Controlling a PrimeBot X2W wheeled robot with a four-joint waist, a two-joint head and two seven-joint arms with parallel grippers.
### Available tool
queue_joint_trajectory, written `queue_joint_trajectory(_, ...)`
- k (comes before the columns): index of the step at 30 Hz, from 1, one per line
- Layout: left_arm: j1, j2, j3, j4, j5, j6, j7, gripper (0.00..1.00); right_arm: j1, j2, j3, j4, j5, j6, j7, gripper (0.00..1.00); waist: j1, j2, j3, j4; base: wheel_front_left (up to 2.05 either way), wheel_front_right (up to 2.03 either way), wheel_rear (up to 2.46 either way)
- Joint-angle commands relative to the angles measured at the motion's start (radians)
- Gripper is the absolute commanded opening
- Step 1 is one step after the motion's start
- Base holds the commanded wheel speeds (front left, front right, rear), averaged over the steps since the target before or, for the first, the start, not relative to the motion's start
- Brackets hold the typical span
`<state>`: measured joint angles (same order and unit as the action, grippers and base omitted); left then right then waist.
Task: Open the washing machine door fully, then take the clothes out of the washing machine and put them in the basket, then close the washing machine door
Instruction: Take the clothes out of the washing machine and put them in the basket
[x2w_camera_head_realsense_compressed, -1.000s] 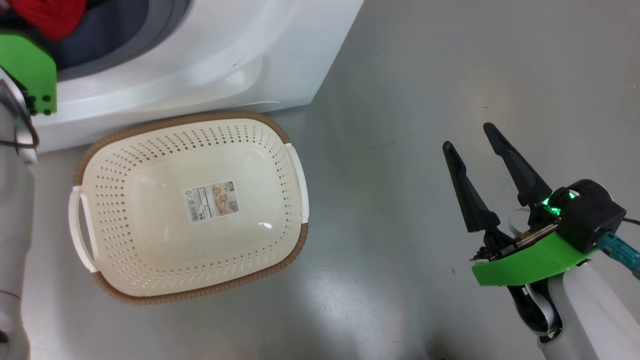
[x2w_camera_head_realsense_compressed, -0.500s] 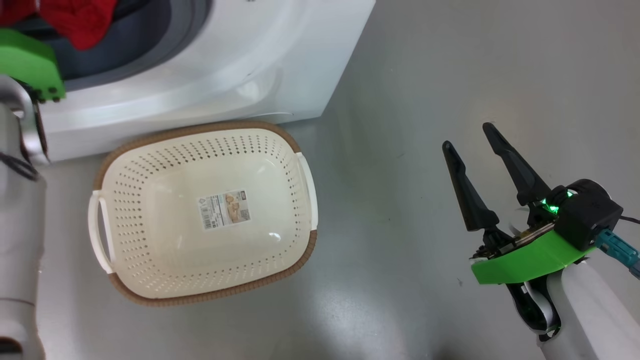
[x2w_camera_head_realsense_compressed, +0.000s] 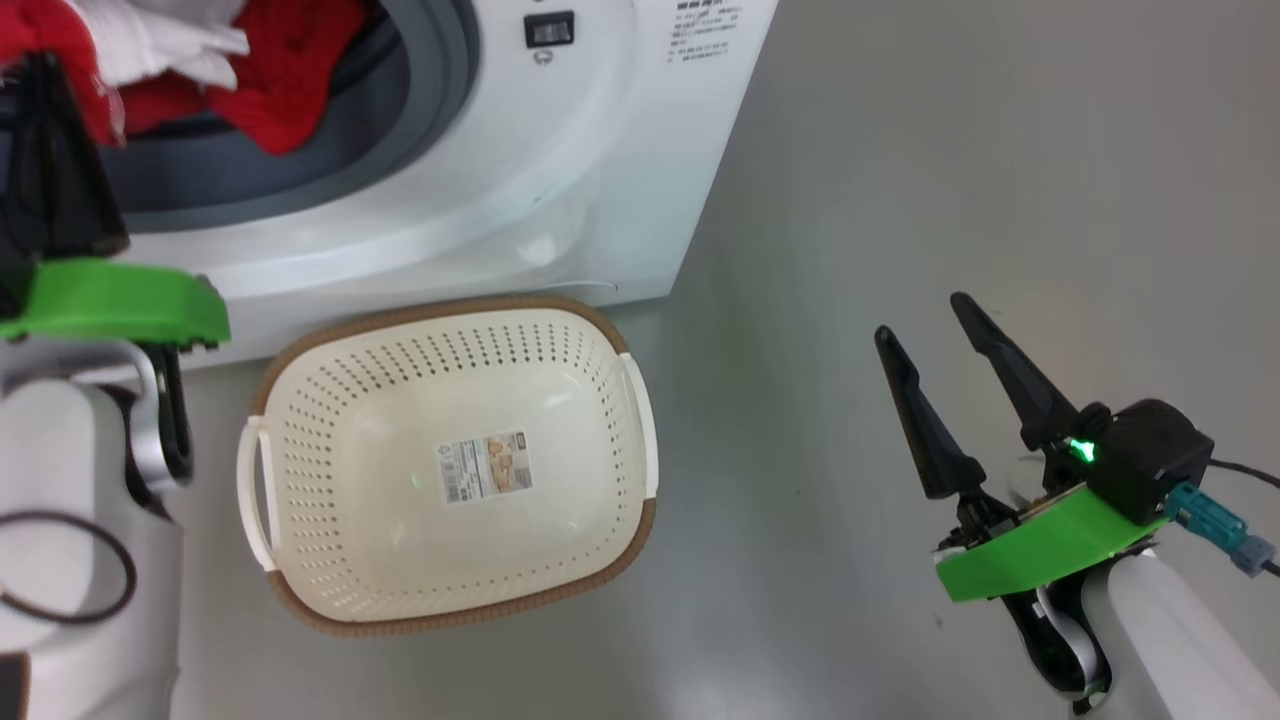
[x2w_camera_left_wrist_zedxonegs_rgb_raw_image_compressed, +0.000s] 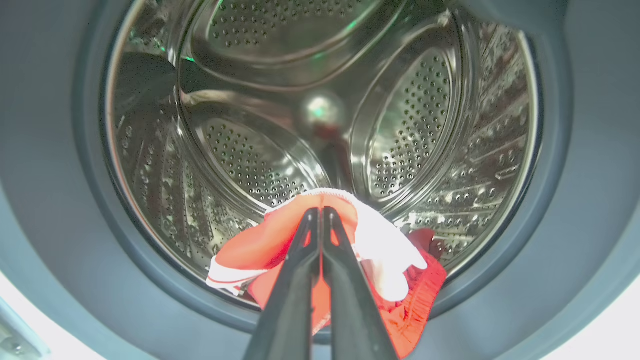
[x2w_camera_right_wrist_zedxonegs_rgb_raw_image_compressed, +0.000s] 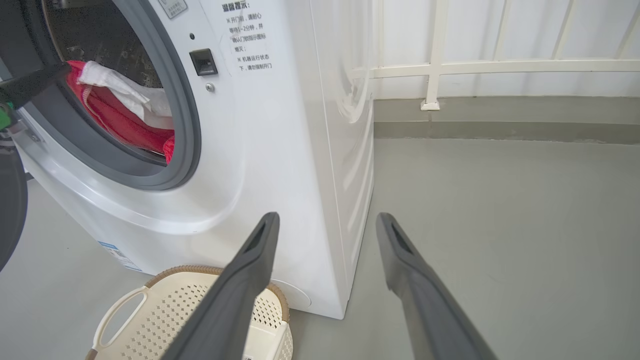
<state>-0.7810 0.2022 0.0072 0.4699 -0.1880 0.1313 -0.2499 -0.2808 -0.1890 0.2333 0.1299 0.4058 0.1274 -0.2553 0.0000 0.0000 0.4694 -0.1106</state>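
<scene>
- Red clothes (x2w_camera_left_wrist_zedxonegs_rgb_raw_image_compressed: 250, 245) are lying at the washing machine (x2w_camera_head_realsense_compressed: 600, 180) drum's mouth, with the left claw (x2w_camera_left_wrist_zedxonegs_rgb_raw_image_compressed: 320, 212) clenching on them.
- Right claw (x2w_camera_head_realsense_compressed: 922, 317) is hanging released, well apart.
- Next is likely calling for drawing them out to the basket (x2w_camera_head_realsense_compressed: 320, 380) below.

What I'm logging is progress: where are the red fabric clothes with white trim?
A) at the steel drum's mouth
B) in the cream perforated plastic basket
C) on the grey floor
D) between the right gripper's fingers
A: the left gripper is shut on the clothes at the mouth of the drum; the basket holds none.
</scene>
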Motion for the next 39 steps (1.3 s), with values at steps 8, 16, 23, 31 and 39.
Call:
queue_joint_trajectory(8,0.177,-0.02,0.053,-0.247,0.007,-0.041,-0.012,0.0,0.05,-0.005,0.024,0.002,0.007,0.003,-0.006,1.0,0.0,0.0,-0.09,0.025,0.0,0.0,0.0)
queue_joint_trajectory(16,0.293,-0.053,0.041,-0.409,0.037,-0.047,-0.012,0.0,0.06,-0.002,0.023,0.013,0.007,0.003,-0.006,1.0,0.0,0.0,-0.127,0.032,0.0,0.0,0.0)
queue_joint_trajectory(23,0.374,-0.068,0.021,-0.531,0.046,-0.044,-0.003,0.0,0.071,0.002,0.022,0.016,0.006,0.003,-0.006,1.0,0.0,0.0,-0.154,0.038,0.0,0.0,0.0)
queue_joint_trajectory(31,0.461,-0.099,-0.025,-0.679,0.025,-0.033,0.062,0.0,0.081,0.001,0.014,0.011,0.006,0.003,-0.006,1.0,0.0,0.0,-0.142,0.048,0.0,0.0,0.0)
queue_joint_trajectory(39,0.5,-0.128,-0.092,-0.586,-0.001,-0.016,0.094,0.0,0.057,-0.003,0.021,0.004,0.008,0.003,-0.006,1.0,0.0,0.0,-0.074,0.056,0.0,0.0,0.0)
